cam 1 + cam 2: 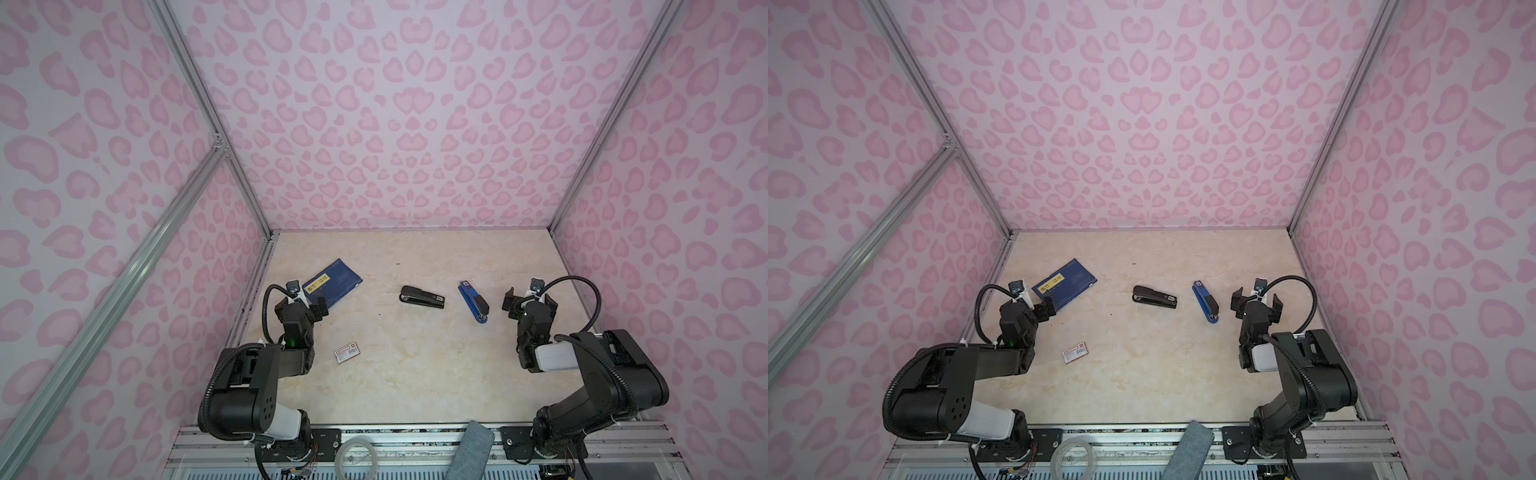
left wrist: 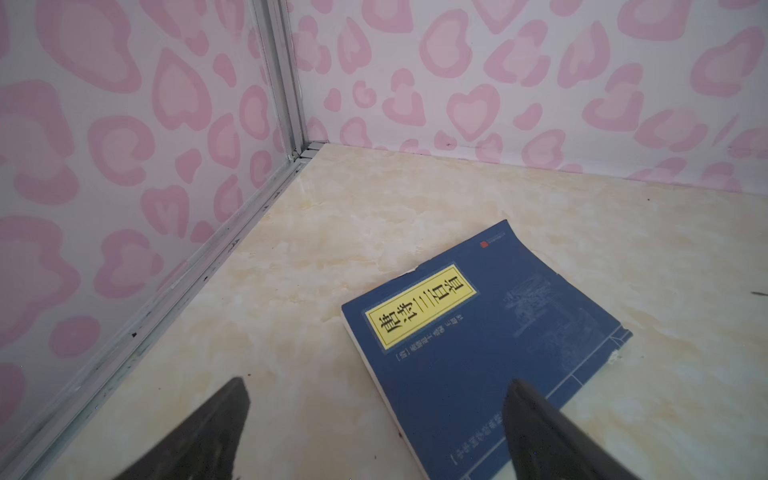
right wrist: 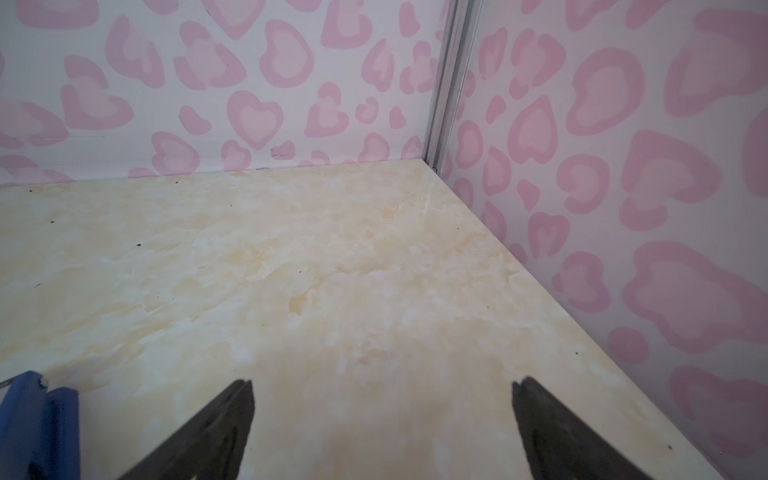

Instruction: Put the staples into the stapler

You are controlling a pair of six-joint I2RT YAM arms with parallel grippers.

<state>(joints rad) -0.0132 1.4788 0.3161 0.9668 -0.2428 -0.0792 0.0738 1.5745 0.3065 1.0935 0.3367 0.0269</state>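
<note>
Black stapler (image 1: 1154, 297) beside blue stapler (image 1: 1205, 303)

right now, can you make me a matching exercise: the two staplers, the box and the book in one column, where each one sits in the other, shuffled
Things:
1 black stapler
2 blue stapler
3 box
4 book

Places:
a by the left gripper
b closest to the front
c in the middle
d by the right gripper

Pairs: 1-c, 2-d, 3-b, 4-a
</note>
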